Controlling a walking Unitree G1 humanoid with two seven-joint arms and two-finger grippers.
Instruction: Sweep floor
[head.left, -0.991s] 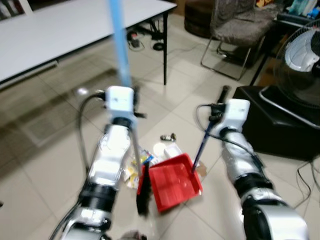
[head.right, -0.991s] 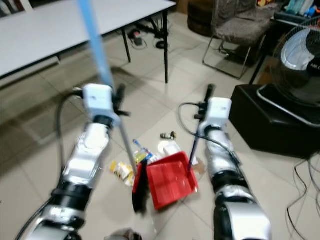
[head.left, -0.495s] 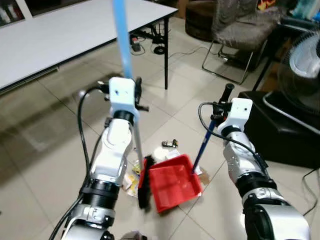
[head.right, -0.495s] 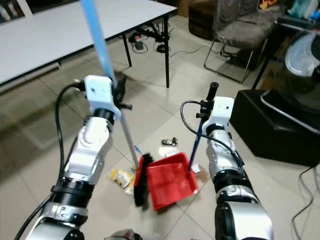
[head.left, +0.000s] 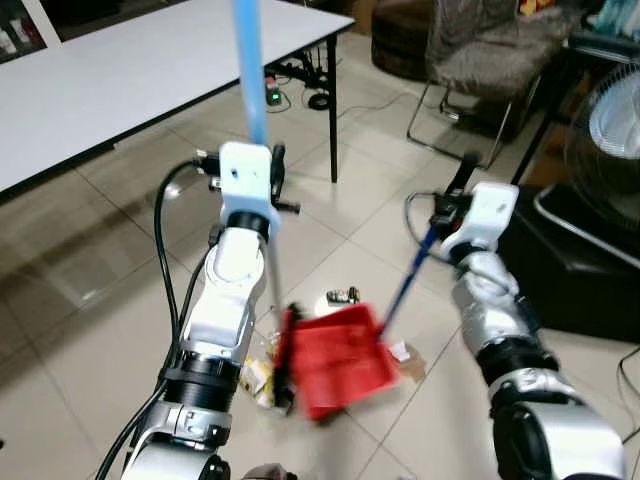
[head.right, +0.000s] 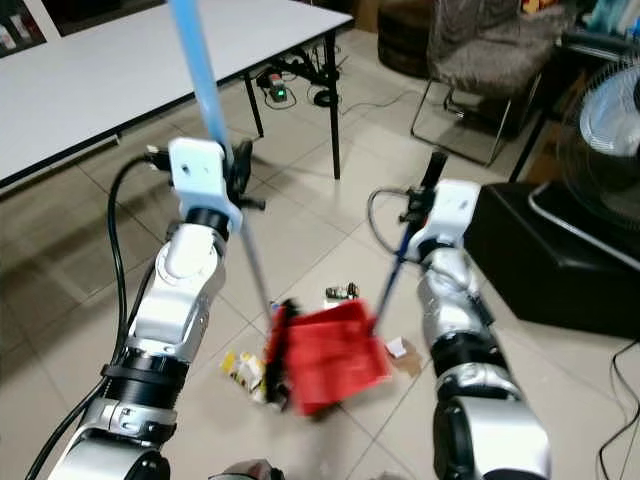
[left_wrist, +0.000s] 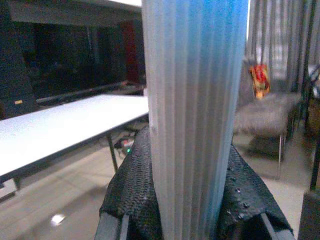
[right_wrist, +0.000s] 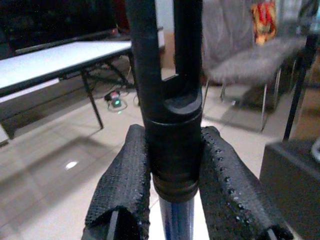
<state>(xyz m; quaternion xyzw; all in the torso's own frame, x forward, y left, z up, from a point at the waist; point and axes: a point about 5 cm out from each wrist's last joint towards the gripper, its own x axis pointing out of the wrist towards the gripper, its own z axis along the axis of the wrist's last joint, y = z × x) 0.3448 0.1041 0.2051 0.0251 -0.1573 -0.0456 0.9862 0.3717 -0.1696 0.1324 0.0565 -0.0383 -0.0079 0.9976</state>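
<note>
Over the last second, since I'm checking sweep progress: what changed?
The right gripper has shifted the dustpan, now blurred with motion, with the brush staying at its edge. Both grippers stay shut on their handles; the left gripper holds the broom. Litter stays.

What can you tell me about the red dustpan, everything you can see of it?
The red dustpan is a shallow tray that looks like plastic, blurred in both eye views. A thin dark blue handle rises from its rear edge, ending in a black grip clamped between the right gripper's fingers. It sits low over the tiled floor; whether it touches is unclear. The broom's black head, on the pole held by the left gripper, is against its left edge, with litter beside it.
</note>
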